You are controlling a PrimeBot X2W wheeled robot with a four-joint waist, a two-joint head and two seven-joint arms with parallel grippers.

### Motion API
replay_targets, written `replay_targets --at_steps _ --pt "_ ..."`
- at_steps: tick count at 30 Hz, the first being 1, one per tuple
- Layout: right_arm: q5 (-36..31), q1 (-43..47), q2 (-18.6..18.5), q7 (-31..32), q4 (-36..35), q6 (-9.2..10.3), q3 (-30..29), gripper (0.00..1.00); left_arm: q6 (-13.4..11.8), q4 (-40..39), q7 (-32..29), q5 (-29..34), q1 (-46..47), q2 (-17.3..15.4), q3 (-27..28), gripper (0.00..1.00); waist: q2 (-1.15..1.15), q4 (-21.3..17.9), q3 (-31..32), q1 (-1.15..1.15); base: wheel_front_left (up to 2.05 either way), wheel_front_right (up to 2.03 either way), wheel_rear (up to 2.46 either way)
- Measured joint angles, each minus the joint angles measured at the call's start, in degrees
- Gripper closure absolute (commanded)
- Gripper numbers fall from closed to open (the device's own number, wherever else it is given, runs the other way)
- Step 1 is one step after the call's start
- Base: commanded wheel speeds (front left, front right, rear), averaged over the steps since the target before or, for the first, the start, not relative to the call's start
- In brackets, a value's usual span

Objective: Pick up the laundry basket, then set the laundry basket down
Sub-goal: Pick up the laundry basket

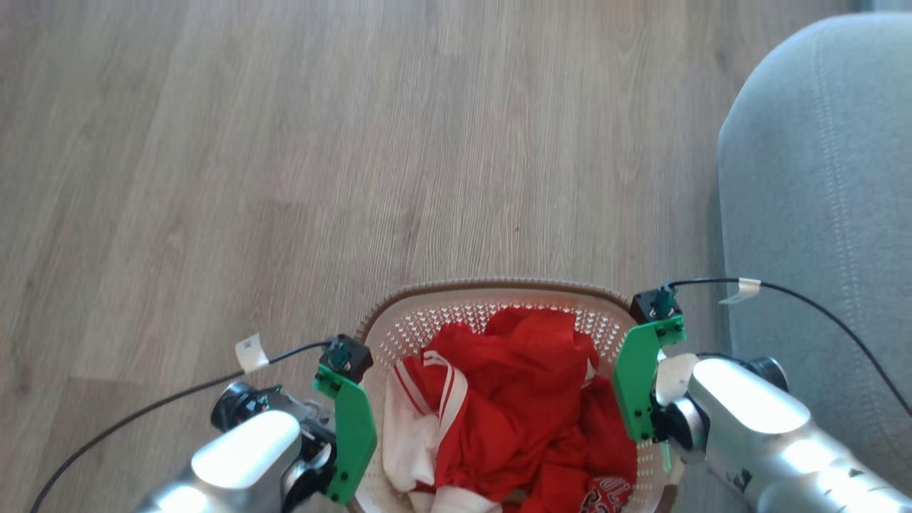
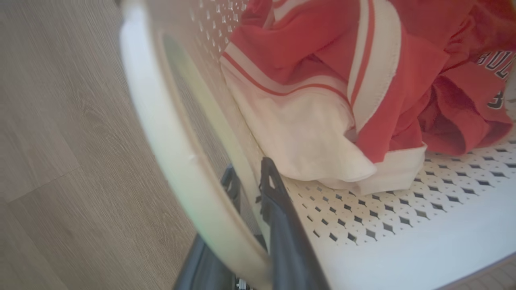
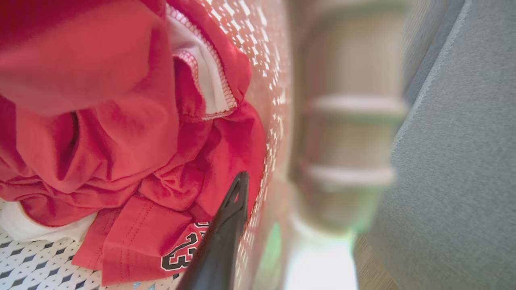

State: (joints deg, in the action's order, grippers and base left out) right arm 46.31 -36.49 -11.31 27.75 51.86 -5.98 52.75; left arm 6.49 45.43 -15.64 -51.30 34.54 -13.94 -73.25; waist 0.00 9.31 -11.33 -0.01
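As its two arms reach down on either side, the laundry basket (image 1: 499, 288) sits over the wood-plank floor (image 1: 285, 142) just beside the grey sofa (image 1: 819, 214). It is heaped with red and white sports jerseys (image 1: 499, 406).

On the side away from the sofa, the left end effector (image 2: 248, 181) has its two dark fingers at a narrow spread. One is inside the perforated wall and one outside, tucked behind the white handle (image 2: 161, 133), and they appear clamped on the wall itself.

On the side facing the sofa, the right end effector (image 1: 645, 385) shows one finger (image 3: 225, 233) lying along the inner wall next to a numbered jersey. Its partner is lost behind the blurred rim, so whether that grip is closed cannot be told. Nor do the views settle whether the basket rests on the floor or hangs just clear of it.

The work looks to be at the pick-up stage, with the grasp set or nearly set and the carry and set-down to come. The next move probably calls for confirming the sofa-side hold. Both arms would then rise together at an even pace, so the thin wall does not flex or slip and the basket stays level, holding its load and staying clear of the sofa.
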Motion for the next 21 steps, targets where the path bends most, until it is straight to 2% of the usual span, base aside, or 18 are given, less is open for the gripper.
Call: replay_targets --at_steps 8,21 --pt "0.2 3.0 0.0 0.5 -2.5 0.37 0.4 1.00 0.0 -5.3 -1.0 0.4 -2.8 -3.9 -0.1 1.00 0.00 0.2 4.4 0.00 0.00 0.00 0.00" --pt "-1.0 7.9 0.6 -0.1 -3.3 0.46 -2.3 1.00 -0.6 -7.5 -2.5 0.4 -5.3 -5.2 -0.3 1.00 0.00 1.8 8.3 0.00 0.00 0.00 0.00"
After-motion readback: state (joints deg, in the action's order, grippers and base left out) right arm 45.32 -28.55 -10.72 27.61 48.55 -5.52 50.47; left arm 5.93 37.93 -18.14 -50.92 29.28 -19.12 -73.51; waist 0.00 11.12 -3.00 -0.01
